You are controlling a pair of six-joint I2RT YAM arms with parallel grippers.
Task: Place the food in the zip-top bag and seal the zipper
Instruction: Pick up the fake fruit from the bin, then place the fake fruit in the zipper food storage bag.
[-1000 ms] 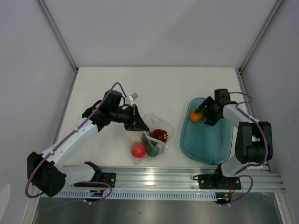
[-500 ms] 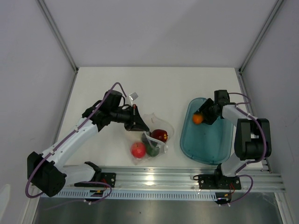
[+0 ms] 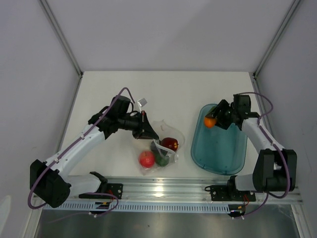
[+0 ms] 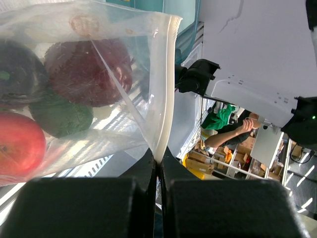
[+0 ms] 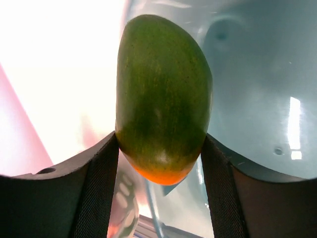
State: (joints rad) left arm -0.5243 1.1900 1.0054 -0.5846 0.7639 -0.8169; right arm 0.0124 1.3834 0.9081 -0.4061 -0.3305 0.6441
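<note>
The right hand (image 3: 216,119) is clamped on an orange-green fruit (image 3: 209,122) over the teal tray's (image 3: 220,158) far-left rim. The zip-top bag (image 3: 159,144) lies well apart to that hand's left on the bench (image 3: 173,89). The left hand (image 3: 147,132), the nearer one, is closed on the zipper (image 4: 166,84), and the mouth probably faces the far side, though its gape is unclear from above.

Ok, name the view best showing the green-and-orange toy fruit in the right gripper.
Right wrist: the green-and-orange toy fruit fills the frame, pinched between black fingers. The top view shows only an orange blob at the translucent teal tray's rim; the left wrist misses it.
</note>
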